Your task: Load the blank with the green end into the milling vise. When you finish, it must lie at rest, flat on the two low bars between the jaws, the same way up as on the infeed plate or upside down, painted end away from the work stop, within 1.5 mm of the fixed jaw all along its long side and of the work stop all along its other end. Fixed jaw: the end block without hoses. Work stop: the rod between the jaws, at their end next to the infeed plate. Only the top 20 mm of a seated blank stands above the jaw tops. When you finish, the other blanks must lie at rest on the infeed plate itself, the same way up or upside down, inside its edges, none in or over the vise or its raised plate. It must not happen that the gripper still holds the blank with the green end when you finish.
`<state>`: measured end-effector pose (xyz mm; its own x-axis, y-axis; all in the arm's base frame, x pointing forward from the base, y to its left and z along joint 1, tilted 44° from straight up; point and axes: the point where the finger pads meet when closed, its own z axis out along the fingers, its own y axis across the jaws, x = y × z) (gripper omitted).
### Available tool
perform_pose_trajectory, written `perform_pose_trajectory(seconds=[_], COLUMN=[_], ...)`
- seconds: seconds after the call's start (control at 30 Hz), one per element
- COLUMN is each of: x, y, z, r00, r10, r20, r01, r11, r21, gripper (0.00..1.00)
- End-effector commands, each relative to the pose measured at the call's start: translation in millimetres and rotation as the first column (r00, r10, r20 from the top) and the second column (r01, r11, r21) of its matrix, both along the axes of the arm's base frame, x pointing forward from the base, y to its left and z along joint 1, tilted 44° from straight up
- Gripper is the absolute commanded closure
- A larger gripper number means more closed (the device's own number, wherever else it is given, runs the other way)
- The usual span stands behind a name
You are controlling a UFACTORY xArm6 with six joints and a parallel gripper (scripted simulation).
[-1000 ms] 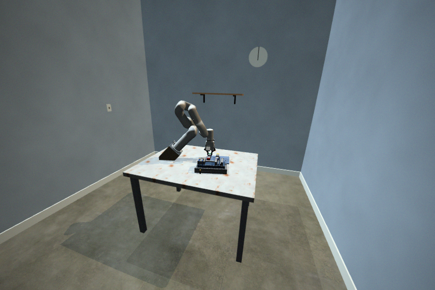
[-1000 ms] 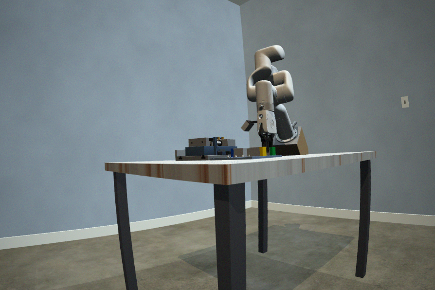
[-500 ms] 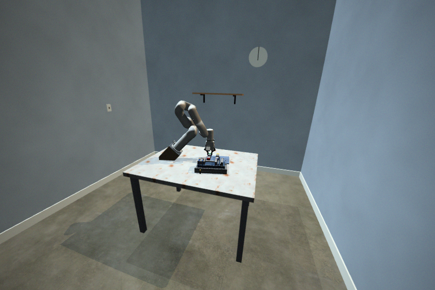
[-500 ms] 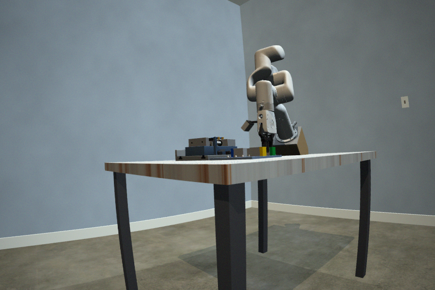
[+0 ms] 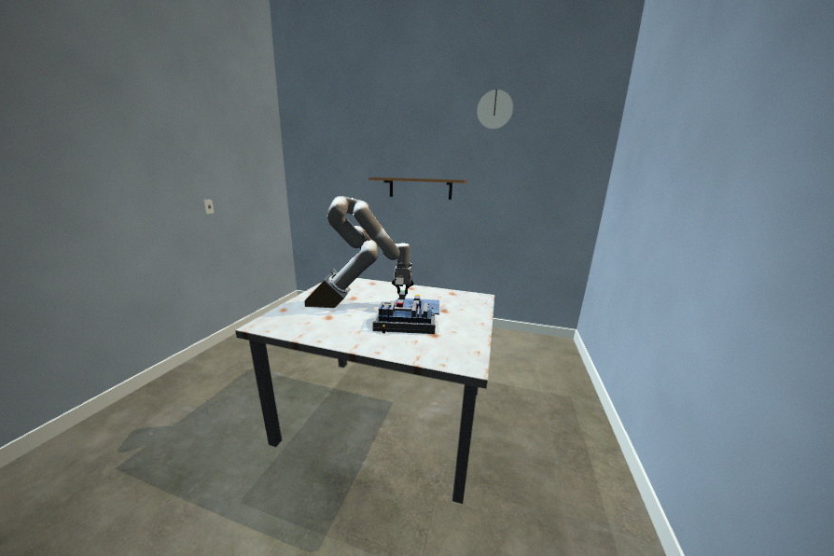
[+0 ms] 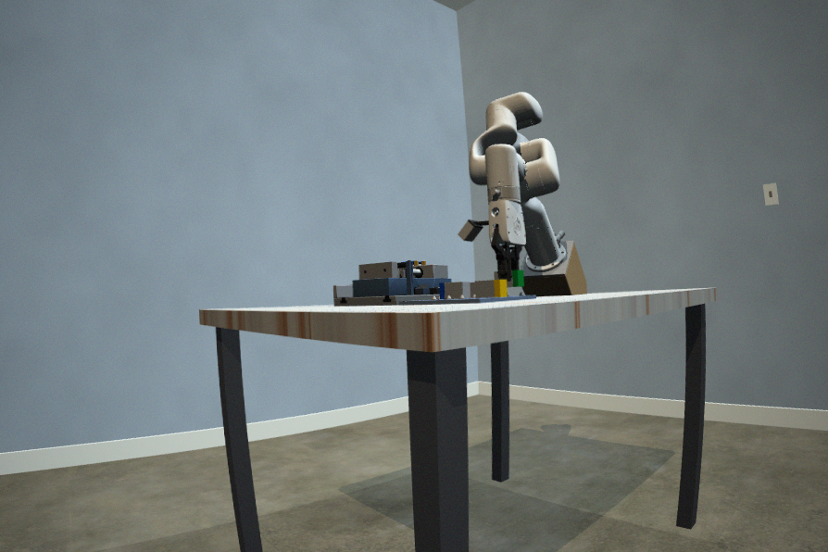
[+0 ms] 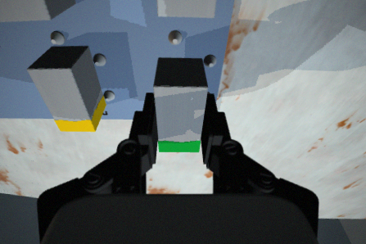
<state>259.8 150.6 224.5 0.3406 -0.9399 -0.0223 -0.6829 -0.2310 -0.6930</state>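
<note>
In the wrist view my gripper is shut on the long sides of the grey blank with the green end. The green end points away from the camera. In the exterior view the green end sits a little higher than the yellow end of the neighbouring blank, so the held blank is just above the blue infeed plate. The vise stands to the left of the plate, apart from my gripper. In the top view my gripper hangs over the far side of the fixture.
The yellow-ended blank lies on the plate to the left of the held one. Two more grey blanks show at the top edge. The arm's base wedge stands right behind the plate.
</note>
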Motion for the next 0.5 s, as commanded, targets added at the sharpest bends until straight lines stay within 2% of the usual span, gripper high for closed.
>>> perform_pose_trajectory(seconds=[0.0,0.13,0.47], x=[-7,-7,-25], y=[-3,-3,-10], z=[6,6,27], r00=[1.000,1.000,1.000], r10=[0.000,0.000,0.000], r20=[0.003,0.003,0.003], r01=[0.000,0.000,0.000], r11=[1.000,1.000,1.000], r21=[0.001,0.001,0.001], gripper=[1.00,1.00,1.00])
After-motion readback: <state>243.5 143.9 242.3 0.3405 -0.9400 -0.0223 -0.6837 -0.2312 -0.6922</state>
